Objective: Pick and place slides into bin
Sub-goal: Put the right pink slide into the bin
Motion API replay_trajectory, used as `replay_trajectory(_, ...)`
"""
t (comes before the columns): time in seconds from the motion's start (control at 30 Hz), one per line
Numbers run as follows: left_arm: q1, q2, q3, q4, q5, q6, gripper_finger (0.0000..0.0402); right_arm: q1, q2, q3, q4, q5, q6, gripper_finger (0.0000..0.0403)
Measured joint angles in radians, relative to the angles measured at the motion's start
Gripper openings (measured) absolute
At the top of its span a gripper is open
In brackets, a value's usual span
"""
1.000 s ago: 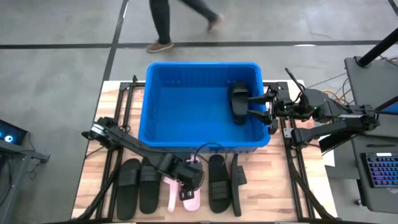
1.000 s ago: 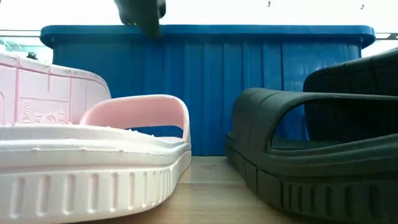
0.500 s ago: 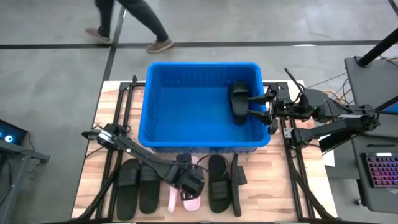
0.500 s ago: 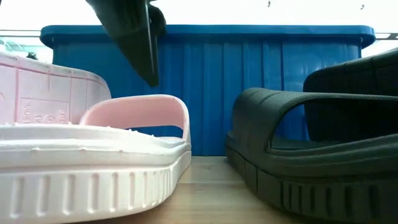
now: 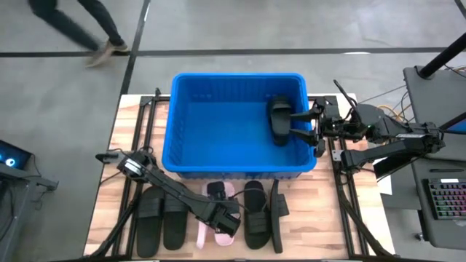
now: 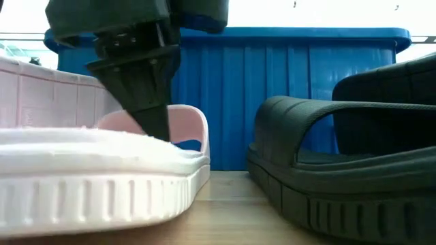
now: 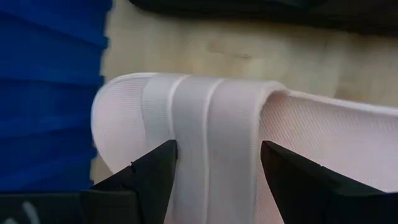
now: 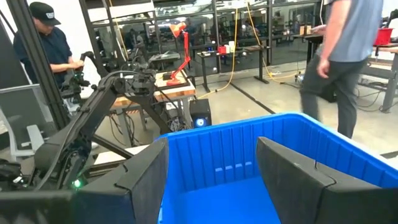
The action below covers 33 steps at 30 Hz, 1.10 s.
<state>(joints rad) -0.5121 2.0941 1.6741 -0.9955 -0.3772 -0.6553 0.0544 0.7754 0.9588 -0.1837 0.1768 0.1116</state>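
The blue bin [image 5: 237, 76] stands at the table's far middle, with one black slide [image 5: 277, 116] lying in its right part. My right gripper [image 5: 294, 124] is open and empty high over the bin's right part, above that slide. A pale pink slide [image 5: 226, 236] lies in the row in front of the bin, sole on the table. My left gripper [image 5: 223, 217] is open and low over it. Its fingers [image 7: 152, 177] stand on either side of the wide strap [image 7: 214, 137]; I cannot tell if they touch it. A second pink slide [image 5: 201, 231] lies just to its left.
Two black slides [image 5: 151, 218] [image 5: 175, 222] lie left of the pink pair. To the right are a black slide [image 5: 254, 211] and another on its side [image 5: 277, 215]. A person walks on the floor beyond the table [image 5: 73, 18]. A desk with a keyboard stands at the right [image 5: 444, 204].
My left gripper has gone down and a little toward the table's near edge, onto the pink slide, and now straddles its strap. The slides have not moved. The person beyond the table has walked toward the left.
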Motion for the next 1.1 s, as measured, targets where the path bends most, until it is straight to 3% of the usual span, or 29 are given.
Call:
replay_trajectory(0.2,0.001,0.000,0.000,0.000,-0.008,-0.017,0.0219,0.000,0.000,0.000,-0.001,0.000,0.000,0.0233)
replay_trajectory(0.3,0.002,0.000,0.000,-0.002,-0.006,-0.012,0.0196,0.000,0.000,0.000,-0.009,0.000,-0.003,0.0233)
replay_trajectory(0.6,0.002,0.000,0.015,-0.004,0.054,0.010,0.0031,0.000,0.000,0.000,-0.047,0.000,-0.008,0.0233)
replay_trajectory(0.67,0.002,-0.001,0.030,-0.005,0.066,0.034,0.0009,0.000,-0.001,0.000,-0.047,0.000,-0.008,0.0233)
replay_trajectory(1.1,0.021,-0.089,0.201,-0.059,0.148,0.170,0.0001,0.000,-0.004,0.000,-0.045,0.000,-0.012,0.0231)
